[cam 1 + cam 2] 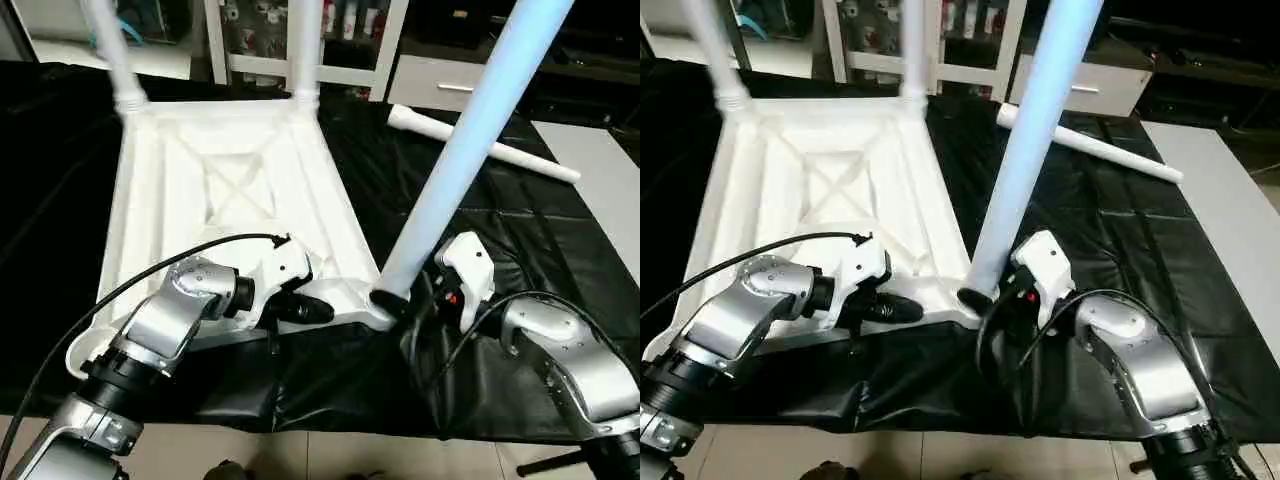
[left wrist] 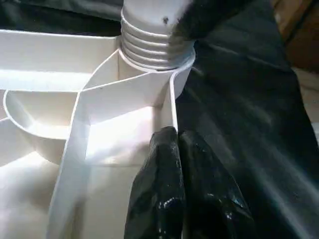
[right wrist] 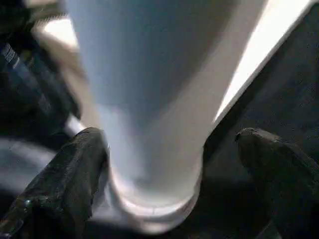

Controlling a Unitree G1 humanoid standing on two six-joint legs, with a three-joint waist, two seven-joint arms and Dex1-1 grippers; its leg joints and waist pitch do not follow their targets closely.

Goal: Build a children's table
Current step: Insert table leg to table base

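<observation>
At lower centre: third leg (image 1: 470,150) half-seated in corner socket (image 1: 385,300); right gripper (image 3: 169,149) jaws spread, left gripper (image 2: 182,149) pressed together. Next, probably regrip and twist.

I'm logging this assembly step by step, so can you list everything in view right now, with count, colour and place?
Table top: one, white, upside down on the black sheet, X-ribbed underside up.
Fitted legs: three, white; two in the far corner sockets, one leaning in the near socket by the right hand.
Loose leg: one, white, lying on the sheet past the table top.
Black sheet: one, covering the work surface.
White shelving: at the back.
Left hand: one, black fingers shut, against the top's near rim.
Right hand: one, black fingers open either side of the near leg's base.
</observation>
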